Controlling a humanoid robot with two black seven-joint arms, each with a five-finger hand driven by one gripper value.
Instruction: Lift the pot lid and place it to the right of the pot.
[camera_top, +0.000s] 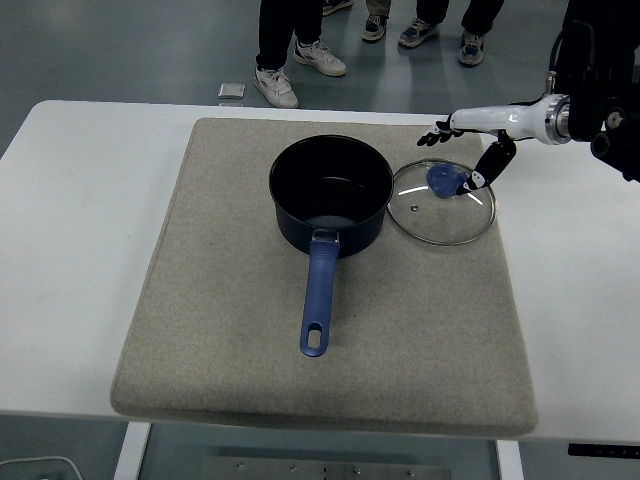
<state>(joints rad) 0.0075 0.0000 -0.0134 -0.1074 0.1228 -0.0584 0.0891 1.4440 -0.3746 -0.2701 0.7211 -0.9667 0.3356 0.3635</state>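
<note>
White table (80, 250) fills most of the view, with a grey floor behind it where the legs and shoes of some standing people (285, 50) show. On the table lies a large beige mat (200, 330), and near the middle of the mat stands a dark blue saucepan (331, 195), uncovered, with its long blue handle (317, 300) pointing to the near edge. Just to the right of it, touching or nearly touching its wall, the glass lid (442, 202) lies flat on the mat. Its metal rim and blue knob (443, 179) are clear to see. The right hand (468, 150) hangs over the knob with fingers spread, holding nothing, one dark finger just beside the knob.

I judge the lid rigid, moderately heavy and breakable, with smooth slippery glass; the knob is the only safe place to hold it.
</note>
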